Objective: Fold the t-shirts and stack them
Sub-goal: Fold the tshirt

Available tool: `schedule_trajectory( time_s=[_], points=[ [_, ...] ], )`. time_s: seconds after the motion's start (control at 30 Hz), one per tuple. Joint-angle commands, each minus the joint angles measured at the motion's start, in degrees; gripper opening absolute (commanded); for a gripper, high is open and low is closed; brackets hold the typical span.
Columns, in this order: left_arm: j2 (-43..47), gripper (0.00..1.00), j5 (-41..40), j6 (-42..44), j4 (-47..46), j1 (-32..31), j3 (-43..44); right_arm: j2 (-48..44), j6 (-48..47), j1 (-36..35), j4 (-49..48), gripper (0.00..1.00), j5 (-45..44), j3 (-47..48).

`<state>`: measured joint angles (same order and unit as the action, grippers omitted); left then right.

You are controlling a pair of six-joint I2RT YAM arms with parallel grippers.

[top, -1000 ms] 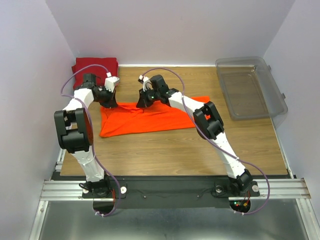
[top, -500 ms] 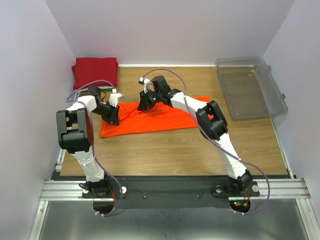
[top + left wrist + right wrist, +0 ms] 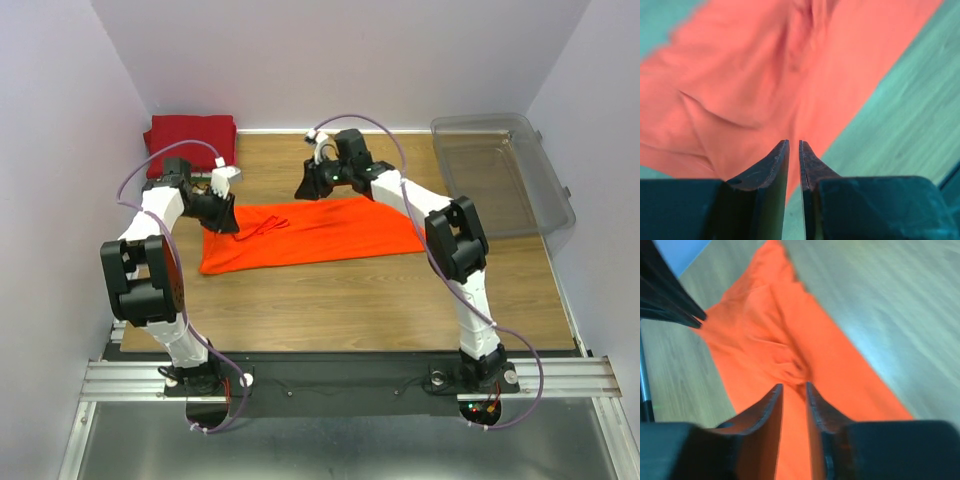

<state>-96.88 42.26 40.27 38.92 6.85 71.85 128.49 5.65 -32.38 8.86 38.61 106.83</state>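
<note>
- Folding the orange t-shirt (image 3: 310,235), a long strip mid-frame on the bench (image 3: 350,300).
- Left end effector (image 3: 794,145) nearly together, right end effector (image 3: 795,387) slightly apart, both empty.
- Next, likely: gripping one short end, folding crosswise.

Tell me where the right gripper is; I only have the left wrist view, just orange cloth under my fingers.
Observer: The right gripper hovers near the far edge of the orange t-shirt, about midway along it.
Operator: Holding cloth?
Observer: Seemingly not; in the right wrist view its fingers stand slightly apart, with nothing pinched between them.
Operator: Where's the stack?
Observer: A folded dark red t-shirt lies in the far left corner, beyond the left gripper.
</note>
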Motion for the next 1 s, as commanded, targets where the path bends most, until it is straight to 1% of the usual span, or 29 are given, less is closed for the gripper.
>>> schedule_trajectory(
  time_s=[0.0, 0.07, 0.17, 0.27, 0.3, 0.33, 0.43, 0.5, 0.53, 0.6, 0.67, 0.7, 0.83, 0.9, 0.97],
  points=[
    [-0.7, 0.22, 2.0, -10.4, -9.9, -1.0, 3.4, -1.1, 2.5, 3.9, -1.6, 0.26, 1.5, -0.4],
    [-2.8, 0.2, 1.9, -12.9, -12.9, -2.5, 4.6, -1.4, 3.0, 5.3, -1.4, 0.23, 1.6, -1.3],
    [-7.1, 0.18, 1.8, -15.7, -15.8, -5.3, 6.7, -2.7, 2.9, 7.3, -1.0, 0.23, 1.3, -3.7],
    [-9.1, 0.17, -0.7, -17.2, -17.2, -7.0, 7.6, -4.2, 2.5, 9.3, -0.3, 0.23, 1.3, -5.9],
    [-11.1, 0.15, -2.6, -17.6, -17.1, -9.6, 7.3, -5.7, 0.9, 11.7, 2.2, 0.23, 0.9, -7.5],
    [-11.1, 0.15, -2.6, -17.7, -17.1, -9.7, 7.2, -5.7, 0.9, 11.7, 2.2, 0.23, 0.9, -7.5],
    [-12.9, 0.14, -6.3, -17.9, -17.2, -10.4, 5.3, -7.5, -4.8, 15.1, 8.0, 0.23, -1.3, -8.7],
    [-14.5, 0.13, -8.1, -17.0, -16.2, -10.9, 4.9, -7.9, -8.3, 17.1, 11.9, 0.23, -4.5, -9.4],
    [-15.1, 0.13, -10.9, -16.6, -16.0, -11.9, 4.5, -8.1, -10.6, 17.7, 12.9, 0.23, -5.3, -10.3],
    [-16.8, 0.13, -12.4, -15.3, -14.7, -12.7, 4.5, -7.9, -12.7, 18.9, 15.5, 0.23, -7.7, -11.1],
    [-17.5, 0.17, -15.4, -15.3, -14.4, -13.4, 4.6, -7.6, -15.3, 19.5, 16.9, 0.23, -10.1, -12.6],
    [-16.7, 0.21, -14.7, -15.5, -14.3, -13.1, 4.5, -7.4, -17.1, 19.5, 18.2, 0.23, -10.9, -13.5],
    [-9.7, 0.31, -14.6, -17.5, -14.7, -12.0, 3.4, -6.8, -20.1, 19.9, 19.3, 0.22, -14.8, -15.2],
    [-4.3, 0.34, -16.7, -18.6, -15.1, -11.9, 2.0, -5.7, -21.2, 19.9, 19.6, 0.22, -16.7, -16.1],
    [-1.5, 0.36, -18.2, -19.7, -14.3, -11.9, 0.9, -5.4, -21.7, 20.0, 20.1, 0.21, -17.8, -17.1]
  ],
)
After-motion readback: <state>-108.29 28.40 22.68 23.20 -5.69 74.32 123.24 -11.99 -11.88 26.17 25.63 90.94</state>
